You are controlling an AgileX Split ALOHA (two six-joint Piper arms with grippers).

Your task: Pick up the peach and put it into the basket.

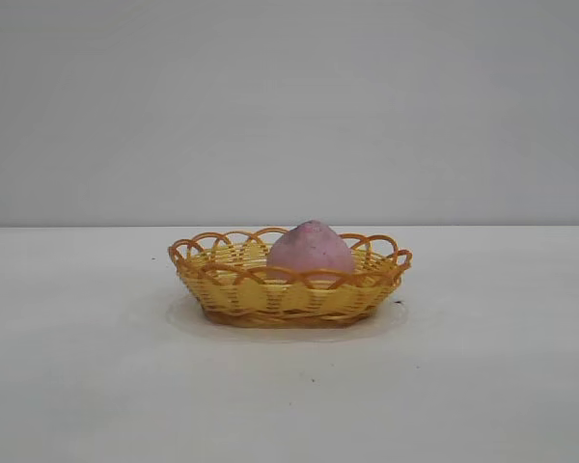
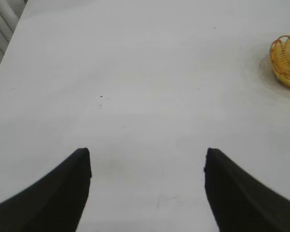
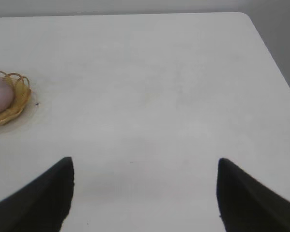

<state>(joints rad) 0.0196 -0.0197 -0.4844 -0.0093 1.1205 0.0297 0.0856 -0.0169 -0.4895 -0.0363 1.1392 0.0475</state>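
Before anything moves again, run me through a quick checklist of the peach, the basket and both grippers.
1. Peach inside the basket: ok, it sits right of the basket's middle in the exterior view.
2. Basket upright on the table: ok.
3. Left gripper open and empty: ok, only bare table between its fingers.
4. Right gripper open and empty: ok.
5. Both grippers away from the basket: ok, each wrist view shows it far off at the edge.
6. Peach settled on the basket floor: cannot tell, the rim hides its underside.
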